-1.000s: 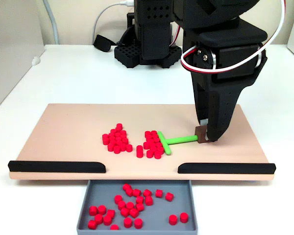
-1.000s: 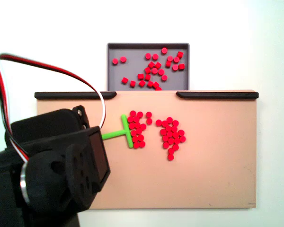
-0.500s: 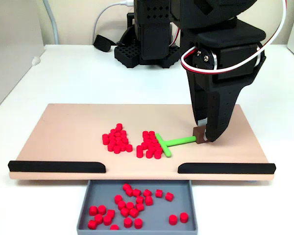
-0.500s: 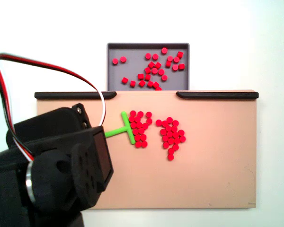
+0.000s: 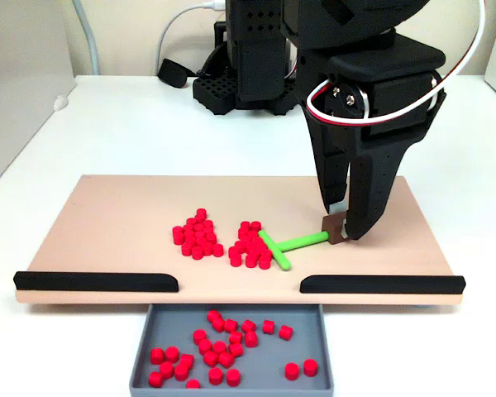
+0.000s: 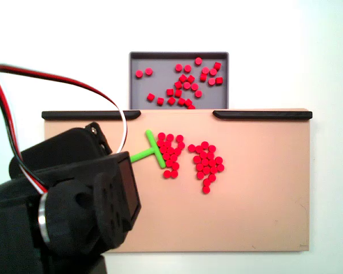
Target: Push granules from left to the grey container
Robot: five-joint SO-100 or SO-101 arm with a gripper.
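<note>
Front fixed view: gripper [image 5: 341, 230] clenched on brown end block of the green stick [image 5: 291, 245], tips down near the board [image 5: 107, 223] surface. Stick's crossbar touches the right cluster of granules [image 5: 250, 245]; 2nd cluster sits just left. Grey container [image 5: 314, 339] lies below the gap btwn the black strips [image 5: 96, 282], w/ loose granules inside.

Top fixed view: arm covers lower left. Green stick [image 6: 150, 152] tilted, crossbar against granules [image 6: 170, 155] mid-board; grey container [image 6: 160, 60] at top edge.
</note>
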